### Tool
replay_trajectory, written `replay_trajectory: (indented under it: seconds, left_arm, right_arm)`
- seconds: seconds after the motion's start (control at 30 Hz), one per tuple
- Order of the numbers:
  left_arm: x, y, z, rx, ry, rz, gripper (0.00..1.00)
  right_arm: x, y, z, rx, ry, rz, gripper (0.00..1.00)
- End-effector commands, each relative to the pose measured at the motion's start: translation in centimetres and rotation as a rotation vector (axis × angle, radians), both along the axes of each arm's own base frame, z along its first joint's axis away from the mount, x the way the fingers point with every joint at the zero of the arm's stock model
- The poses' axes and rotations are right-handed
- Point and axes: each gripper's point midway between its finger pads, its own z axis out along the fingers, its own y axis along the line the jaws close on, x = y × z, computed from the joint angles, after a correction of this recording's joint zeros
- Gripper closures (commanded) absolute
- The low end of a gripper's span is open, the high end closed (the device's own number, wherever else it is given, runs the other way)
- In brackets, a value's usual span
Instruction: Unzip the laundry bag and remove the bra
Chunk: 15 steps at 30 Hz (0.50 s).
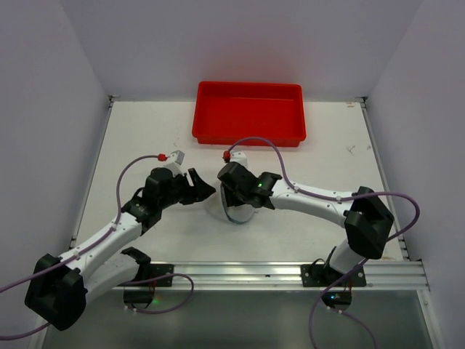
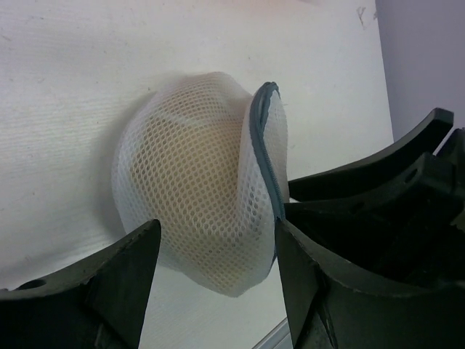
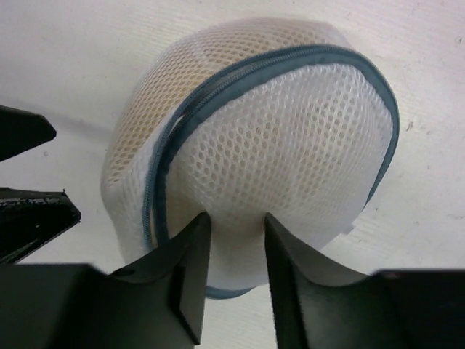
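The laundry bag [image 3: 276,138] is pictured mid-table [image 1: 145,138] between the arms. Its zipper [image 3: 276,62] is shut as far as can be seen, and the beige bra [image 2: 182,167] is visible inside. The left gripper [image 2: 216,240] is held wide beside the bag. The right gripper [image 3: 236,222] is set narrow at the mesh; whether it is pinched cannot be told. Unzipping and removal are judged not yet done.

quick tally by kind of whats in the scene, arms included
bag: 1
tray: 1
arms: 2
bra: 1
total: 5
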Motion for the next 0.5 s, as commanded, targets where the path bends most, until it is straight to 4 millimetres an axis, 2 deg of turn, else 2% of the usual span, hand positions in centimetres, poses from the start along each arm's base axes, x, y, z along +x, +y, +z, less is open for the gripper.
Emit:
replay_trajectory:
  seconds: [0.0,0.03,0.17,0.3,0.47]
  left_arm:
    - [0.5,-0.8,2.1,-0.057,-0.077,-0.020,0.33]
    - [0.5,-1.2,2.3,-0.067,-0.081,-0.039,0.33]
    - [0.7,-2.1,3.2,-0.073,-0.115,-0.095,0.33]
    - [1.3,-3.3,4.5,-0.089,-0.127,-0.154,0.33]
    - [2.1,-4.2,5.1,-0.105,-0.129,-0.169,0.33]
  right_arm:
    - [0.7,0.4,1.0,0.029,-0.046,-0.010,0.65]
    - [0.6,0.4,1.1,0.037,-0.051,-0.002,0.80]
    - [0.4,0.1,2.9,0.079,-0.097,0.032,0.98]
    - [0.1,0.1,4.8,0.143,-0.142,0.064,1.00]
    - [-0.2,-0.4,5.8,0.193,-0.180,0.067,1.00]
